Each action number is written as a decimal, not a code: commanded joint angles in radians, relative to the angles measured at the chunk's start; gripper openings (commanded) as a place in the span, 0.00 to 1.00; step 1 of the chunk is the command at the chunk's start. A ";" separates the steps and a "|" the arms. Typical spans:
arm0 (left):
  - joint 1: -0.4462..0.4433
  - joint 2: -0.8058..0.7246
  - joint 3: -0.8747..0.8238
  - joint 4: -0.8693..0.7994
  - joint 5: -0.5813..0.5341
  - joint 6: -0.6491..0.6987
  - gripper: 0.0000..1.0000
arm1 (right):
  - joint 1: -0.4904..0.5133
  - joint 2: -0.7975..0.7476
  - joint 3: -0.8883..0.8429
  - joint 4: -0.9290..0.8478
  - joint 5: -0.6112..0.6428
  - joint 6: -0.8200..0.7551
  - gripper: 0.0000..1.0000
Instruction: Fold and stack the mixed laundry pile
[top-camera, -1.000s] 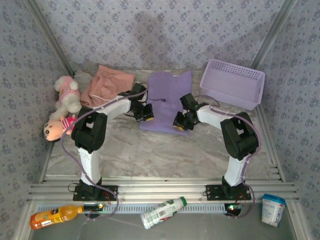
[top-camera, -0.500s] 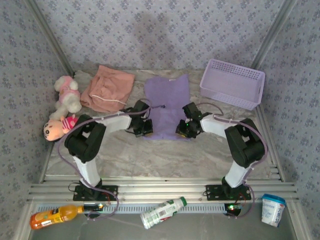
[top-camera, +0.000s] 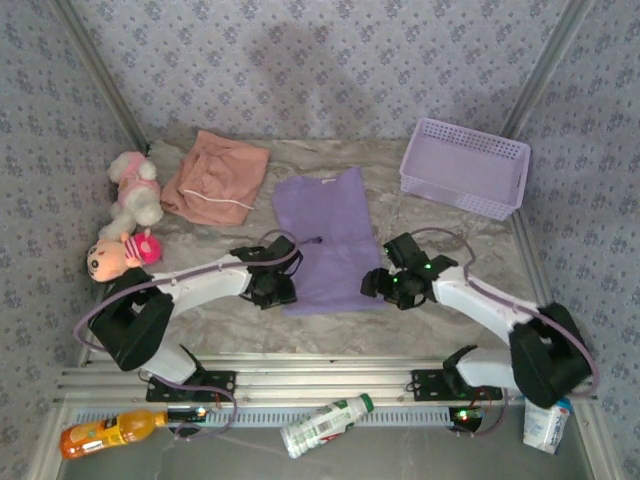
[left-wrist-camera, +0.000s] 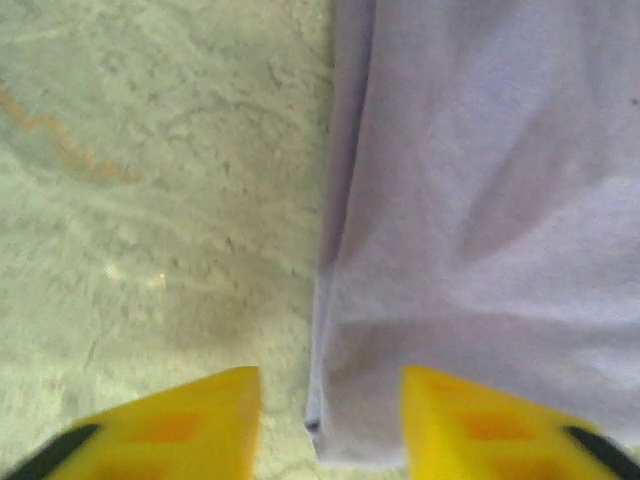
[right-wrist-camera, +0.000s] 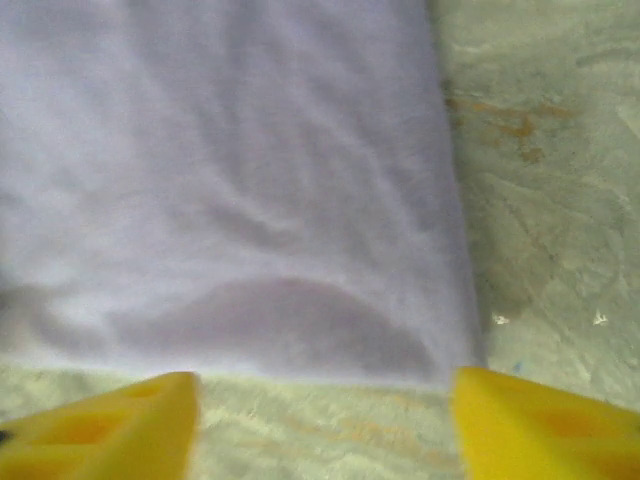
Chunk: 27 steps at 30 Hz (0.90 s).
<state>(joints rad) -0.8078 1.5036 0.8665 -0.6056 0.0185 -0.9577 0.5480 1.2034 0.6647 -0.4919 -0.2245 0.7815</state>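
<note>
End effectors (left-wrist-camera: 330, 425) (right-wrist-camera: 325, 405) open over shirt (top-camera: 330, 240) hem.

Looking down past the left pincer (left-wrist-camera: 330, 428): its two yellow tips sit at the bottom edge, clearly apart, nothing pinched. The lavender shirt (left-wrist-camera: 480, 200) covers the right half, pretty smooth with a few soft wrinkles, and its left edge runs straight down the middle. The shirt's bottom corner lands in the gap between the tips, closer to the left one. Left half is bare marbled bench (left-wrist-camera: 160, 250) with a faint orange-brown streak (left-wrist-camera: 70, 140).
</note>
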 joint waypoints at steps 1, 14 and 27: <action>-0.051 -0.041 0.115 -0.067 -0.048 0.005 0.50 | -0.032 -0.156 -0.016 -0.141 -0.003 0.019 1.00; -0.125 0.380 0.578 0.035 0.089 0.122 0.00 | -0.153 -0.329 -0.168 -0.114 -0.080 0.134 0.64; -0.094 0.670 0.799 -0.025 0.108 0.132 0.00 | -0.122 -0.058 -0.204 0.199 -0.063 0.230 0.46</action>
<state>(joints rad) -0.9142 2.1525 1.6474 -0.5892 0.1055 -0.8341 0.4179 1.1042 0.4431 -0.3576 -0.3027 0.9916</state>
